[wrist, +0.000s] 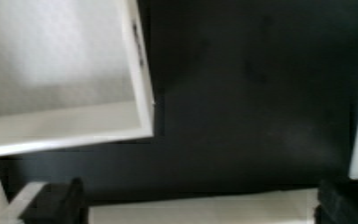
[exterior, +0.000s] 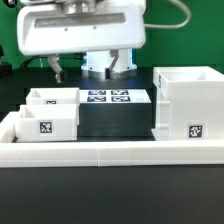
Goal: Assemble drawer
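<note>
Hanging empty over the table, drawer pieces unjoined.

The big hollow box [exterior: 186,104] stands at the exterior view's right, with the two trays [exterior: 45,122] well apart from it at the left and the marker board [exterior: 108,97] between them. My gripper [wrist: 202,198] is spread wide and holds nothing (the white part seen between the tips is not gripped). The hollow white part [wrist: 69,125] near me is blurred, possibly a tray. If I drop off-centre, a finger could hit its wall and shove it askew.

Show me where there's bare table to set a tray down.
Free: black table patch between the front tray and the box, bordered by the marker board and the low wall. Crowded: the exterior view's left, where the back tray sits close behind it.
</note>
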`<control>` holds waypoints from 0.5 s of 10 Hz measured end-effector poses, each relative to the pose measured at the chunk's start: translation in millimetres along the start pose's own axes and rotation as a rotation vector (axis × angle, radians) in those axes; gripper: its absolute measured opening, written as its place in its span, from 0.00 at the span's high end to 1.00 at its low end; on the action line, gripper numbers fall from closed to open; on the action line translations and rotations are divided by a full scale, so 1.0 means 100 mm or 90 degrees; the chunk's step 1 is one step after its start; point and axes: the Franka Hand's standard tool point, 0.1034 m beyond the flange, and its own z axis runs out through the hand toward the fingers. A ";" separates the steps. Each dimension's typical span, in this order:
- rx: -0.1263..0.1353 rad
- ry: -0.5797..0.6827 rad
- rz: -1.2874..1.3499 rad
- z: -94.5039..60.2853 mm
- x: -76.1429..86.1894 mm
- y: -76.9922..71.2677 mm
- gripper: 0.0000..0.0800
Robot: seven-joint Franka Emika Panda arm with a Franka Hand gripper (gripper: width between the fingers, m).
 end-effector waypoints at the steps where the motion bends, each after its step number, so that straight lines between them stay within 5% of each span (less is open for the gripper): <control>1: 0.000 0.000 0.004 0.00 0.01 -0.01 0.19; 5: 0.002 -0.017 -0.028 0.04 -0.02 -0.01 0.19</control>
